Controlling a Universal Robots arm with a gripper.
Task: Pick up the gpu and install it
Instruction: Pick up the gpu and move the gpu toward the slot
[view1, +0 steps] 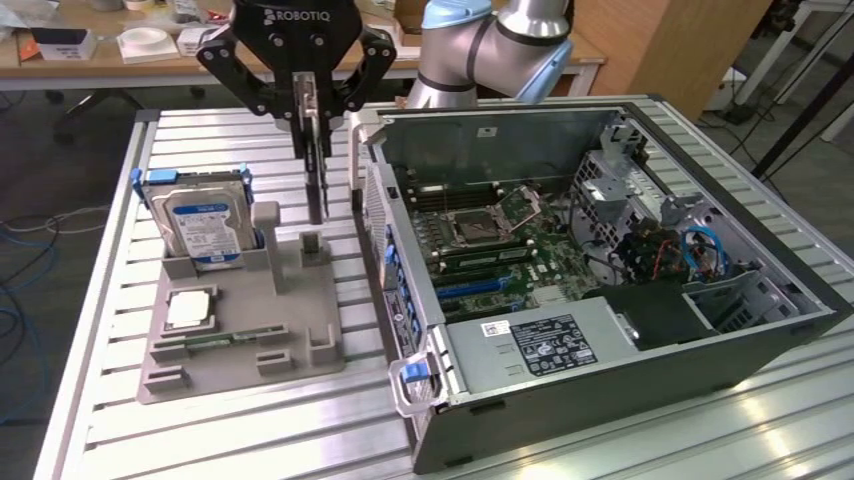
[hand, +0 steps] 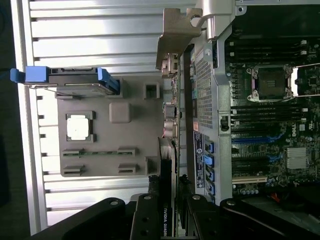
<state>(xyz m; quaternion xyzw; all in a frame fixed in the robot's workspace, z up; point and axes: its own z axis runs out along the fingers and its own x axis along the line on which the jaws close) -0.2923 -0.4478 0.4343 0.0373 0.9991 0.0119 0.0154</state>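
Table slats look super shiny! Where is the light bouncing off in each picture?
In the exterior view, light glares off the table slats toward the exterior view's right, beside the computer case; in the wrist view, the bare slats glare white, the small chip on the grey tray looks washed out, and the case's inside looks dim.

We get the gpu (view1: 316, 185) edge-on in ext. view, so its faces stay hidden, and its upper part is covered where the gripper (view1: 315, 125) pinches it. Gripper body & arm (view1: 521, 40) are cut off at frame top. Hard drive (view1: 200, 225) label txt is too small to read. In wrist view the motherboard (hand: 260, 107) runs off frame.
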